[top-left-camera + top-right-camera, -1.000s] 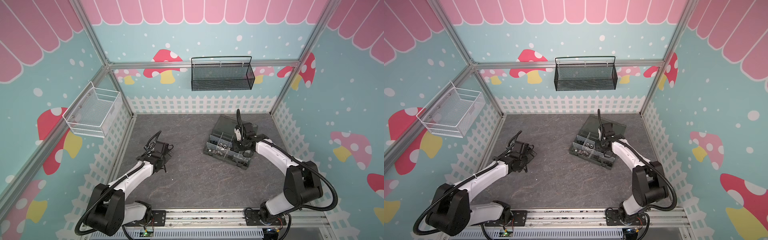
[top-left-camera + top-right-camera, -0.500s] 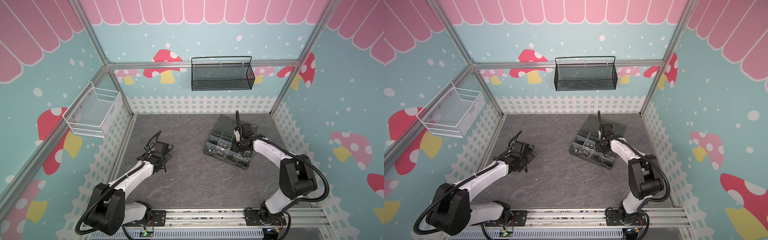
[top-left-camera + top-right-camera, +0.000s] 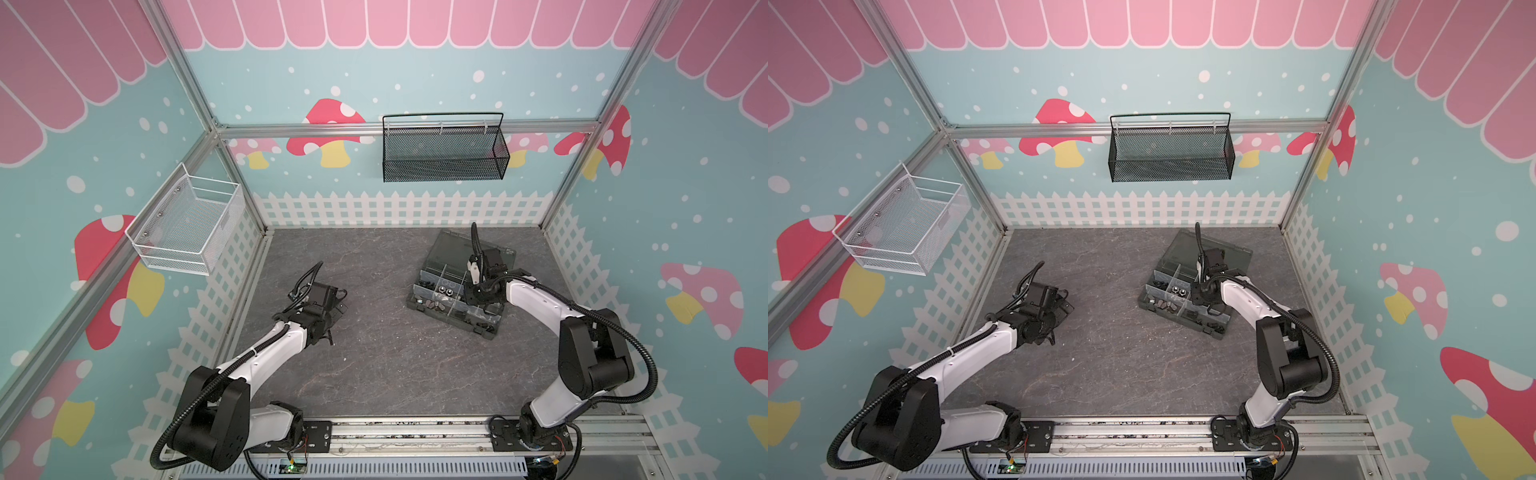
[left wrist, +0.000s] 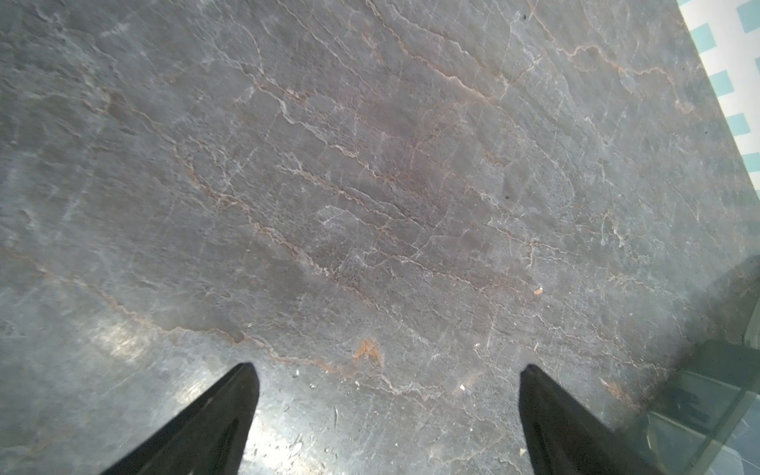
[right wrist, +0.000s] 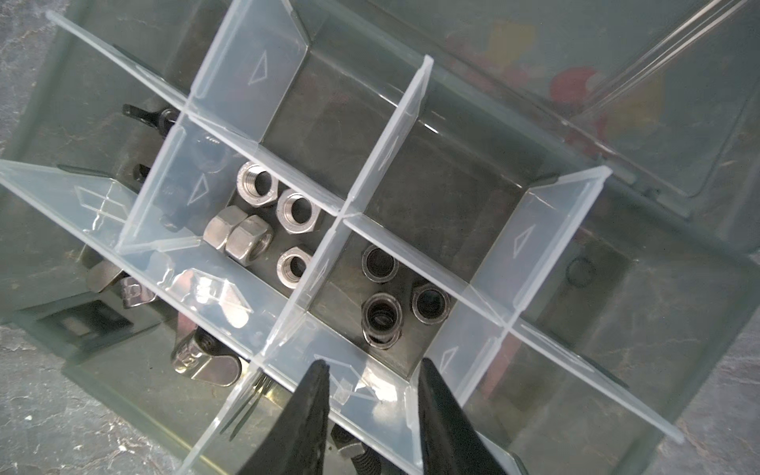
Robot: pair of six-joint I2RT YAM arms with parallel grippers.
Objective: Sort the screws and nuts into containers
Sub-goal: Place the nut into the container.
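The dark grey organizer box lies open at the back right of the table, and its cells are the containers. My right gripper hangs just above a cell that holds three black nuts. Its jaws stand apart with nothing between them. Several silver nuts fill the neighbouring cell. A black screw lies in the cell under the fingers. My left gripper is wide open over bare table, holding nothing.
Silver winged pieces and black winged ones lie in other cells. The box lid lies open toward the back wall. A black mesh basket and a white wire basket hang on the walls.
The right arm has shifted slightly over the box, its elbow swinging a little to the left. The left arm has not moved.
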